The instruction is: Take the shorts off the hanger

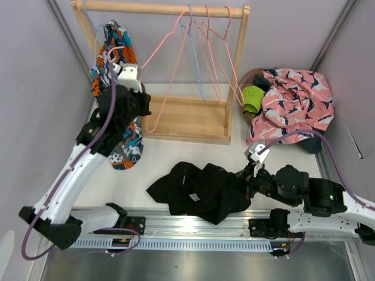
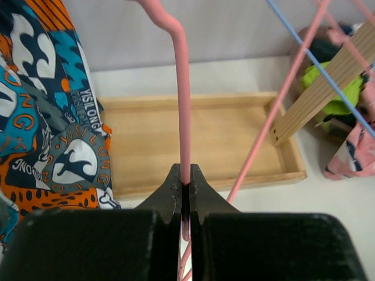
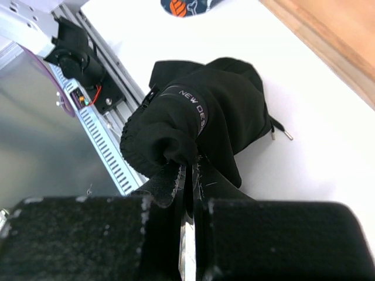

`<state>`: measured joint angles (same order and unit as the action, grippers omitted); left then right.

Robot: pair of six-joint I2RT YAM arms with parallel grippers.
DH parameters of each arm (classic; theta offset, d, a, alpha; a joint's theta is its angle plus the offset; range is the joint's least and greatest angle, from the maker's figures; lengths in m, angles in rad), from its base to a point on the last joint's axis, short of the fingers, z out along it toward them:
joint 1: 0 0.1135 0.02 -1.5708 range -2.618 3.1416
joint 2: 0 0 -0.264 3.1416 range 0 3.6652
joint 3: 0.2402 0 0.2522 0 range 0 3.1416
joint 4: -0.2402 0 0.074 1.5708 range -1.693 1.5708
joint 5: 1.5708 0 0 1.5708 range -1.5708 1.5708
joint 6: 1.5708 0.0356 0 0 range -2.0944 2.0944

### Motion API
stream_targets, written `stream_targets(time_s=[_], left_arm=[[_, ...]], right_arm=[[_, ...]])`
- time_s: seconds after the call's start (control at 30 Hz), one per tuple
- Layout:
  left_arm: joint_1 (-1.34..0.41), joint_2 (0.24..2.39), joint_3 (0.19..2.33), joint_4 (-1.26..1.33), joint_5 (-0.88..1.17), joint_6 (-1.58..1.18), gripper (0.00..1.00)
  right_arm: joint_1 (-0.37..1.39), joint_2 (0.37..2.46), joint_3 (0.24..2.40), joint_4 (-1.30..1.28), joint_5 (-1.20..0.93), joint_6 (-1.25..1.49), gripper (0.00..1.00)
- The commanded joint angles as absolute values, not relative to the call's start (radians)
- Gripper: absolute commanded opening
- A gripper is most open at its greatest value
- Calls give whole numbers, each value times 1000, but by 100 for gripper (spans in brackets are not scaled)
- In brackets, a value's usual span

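Far right: lime green shorts (image 1: 253, 98) and dark charcoal shorts (image 1: 304, 142) mostly under pink printed shorts (image 1: 296, 99) | far left: middle of multicolour shorts (image 1: 126, 149) behind left arm (image 1: 111, 117) | near: right pincer (image 3: 186, 172) tips lost in black shorts (image 3: 193, 117) | pink hanger (image 2: 183, 117) top cut by left wrist view's edge

Wide open across the bare table (image 1: 169, 152), between the wooden tray (image 1: 187, 120) and the black shorts (image 1: 199, 190): room there to sweep sideways. Blocked nearer the front by those shorts, pinched in the right gripper (image 3: 186, 170), and by the metal rail (image 1: 176, 229) just in front of them. Tight inside the rack (image 1: 152, 7): crossed by a slanting pink hanger (image 2: 183, 105) clamped in the left gripper (image 2: 186, 186), plus 1 blue hanger (image 2: 316, 61) and more pink ones, leaving only slim gaps. Walled off left by the multicolour shorts (image 1: 114, 50) and the left arm (image 1: 88, 155). Crowded right by heaped pink print shorts (image 1: 293, 99) and lime green shorts (image 1: 253, 98).
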<state>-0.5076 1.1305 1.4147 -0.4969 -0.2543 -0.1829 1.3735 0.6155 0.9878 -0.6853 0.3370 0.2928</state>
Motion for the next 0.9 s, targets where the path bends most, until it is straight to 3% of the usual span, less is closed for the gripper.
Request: stream_targets(time_s=[0.0, 0.23, 0.43, 0.57, 0.87], left_arm=[[-502, 1196, 1505, -566, -284, -184, 0], [-509, 1040, 1310, -572, -391, -241, 0], [-511, 1021, 1305, -594, -462, -224, 0], [-509, 1127, 1396, -580, -506, -186, 0], [-488, 1544, 1958, -652, -615, -58, 0]], right_arm=[[1382, 597, 1037, -650, 385, 281, 0], [1382, 561, 1002, -652, 400, 288, 0], [1382, 569, 997, -643, 397, 278, 0], [1382, 572, 989, -627, 388, 279, 0], [1384, 535, 997, -679, 384, 310, 0]])
